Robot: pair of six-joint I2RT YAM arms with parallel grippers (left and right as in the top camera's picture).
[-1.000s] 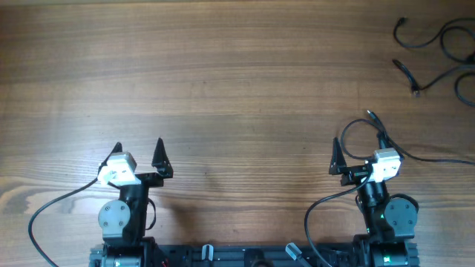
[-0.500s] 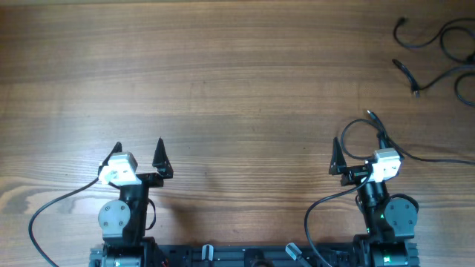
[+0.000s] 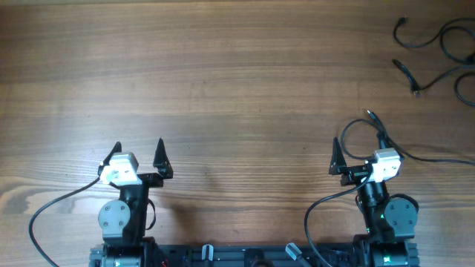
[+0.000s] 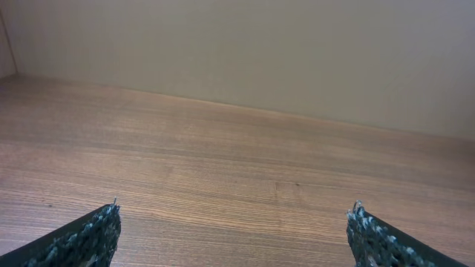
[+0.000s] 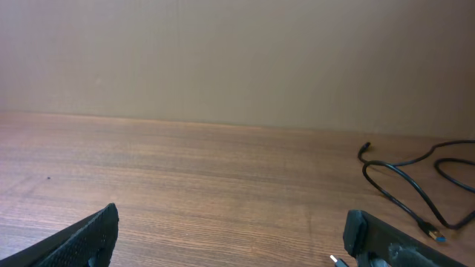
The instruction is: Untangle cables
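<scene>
left gripper (image 3: 138, 144), right gripper (image 3: 358, 141) wide open, seemingly empty

You've got a mid-brown wood worktop (image 3: 237, 81) with darker grain streaks running left to right. The cables (image 3: 453, 44) are black all along; in the right wrist view one plug end (image 5: 438, 236) shows a blue tip. The left tool (image 3: 138, 145) and right tool (image 3: 358, 142) have black fingers, and each has a white block (image 3: 119, 169) behind. Close up, the left fingers (image 4: 82, 241) read black with a pale grey speckle. The right fingers (image 5: 82, 237) look plain dark grey-black. The wall (image 4: 297, 52) behind is flat beige, no pattern.
</scene>
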